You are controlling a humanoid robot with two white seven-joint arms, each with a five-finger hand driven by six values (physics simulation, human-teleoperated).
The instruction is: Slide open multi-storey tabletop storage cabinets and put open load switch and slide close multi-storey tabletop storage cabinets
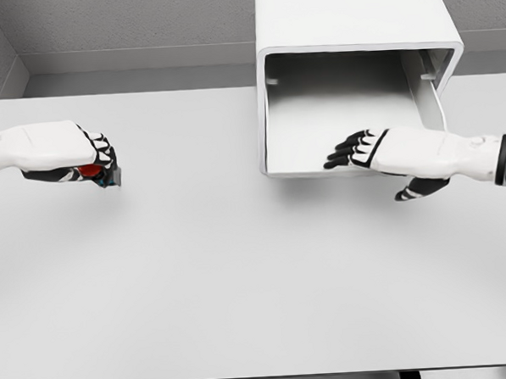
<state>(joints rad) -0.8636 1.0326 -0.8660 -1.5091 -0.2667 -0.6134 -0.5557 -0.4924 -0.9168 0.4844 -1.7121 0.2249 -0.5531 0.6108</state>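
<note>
- Looking down from my head, I see my two white arms over a plain white table (pixel 240 275), one entering from each side edge.
- Both forearms are cut off by the picture's edges, so only wrists and hands show.
- My left hand (pixel 94 160) is curled tight around a small object, the load switch (pixel 95 171). Only a red patch and a dark, teal-tinged corner peek out beneath my fingers; the rest is hidden in my grip, so its shape is hard to make out.
- My right hand (pixel 361 150) has its dark-tipped fingers spread and relaxed, holding nothing. They reach over the front lip of the open drawer (pixel 317 110); whether they touch it I cannot tell.
- My right thumb (pixel 410 192) pokes out below the wrist, partly hidden.
- The drawer sticks out of the white storage cabinet (pixel 346 15), directly ahead of my right hand. The cabinet's top is cropped by the upper edge.
- The drawer lies well apart from my left hand, far off toward my right side.
</note>
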